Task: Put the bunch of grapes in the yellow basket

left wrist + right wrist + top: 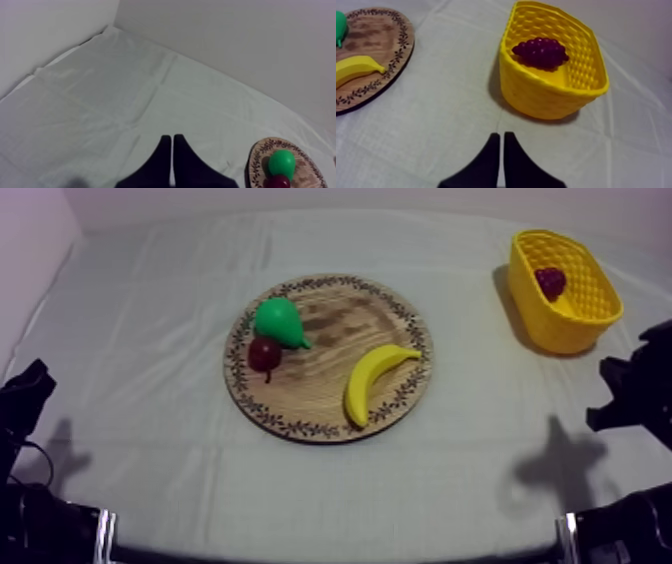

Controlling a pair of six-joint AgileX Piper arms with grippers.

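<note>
A dark purple bunch of grapes (549, 282) (540, 52) lies inside the yellow basket (585, 323) (546, 95) at the table's far right. The round wooden board (330, 393) (383, 47) (260, 155) in the middle holds a green pear (279, 322) (281, 162), a small red fruit (265, 354) (281, 181) and a banana (372, 379) (356, 67). My right gripper (501, 137) is shut on nothing, over bare cloth in front of the basket; its arm (635, 393) sits at the right edge. My left gripper (172, 140) is shut on nothing, over cloth left of the board; its arm (25, 403) sits low at the left.
The grey-white cloth (150, 338) covers the table, with open cloth between the board and the basket and along the front. A pale wall (240, 40) runs behind the table's far edge.
</note>
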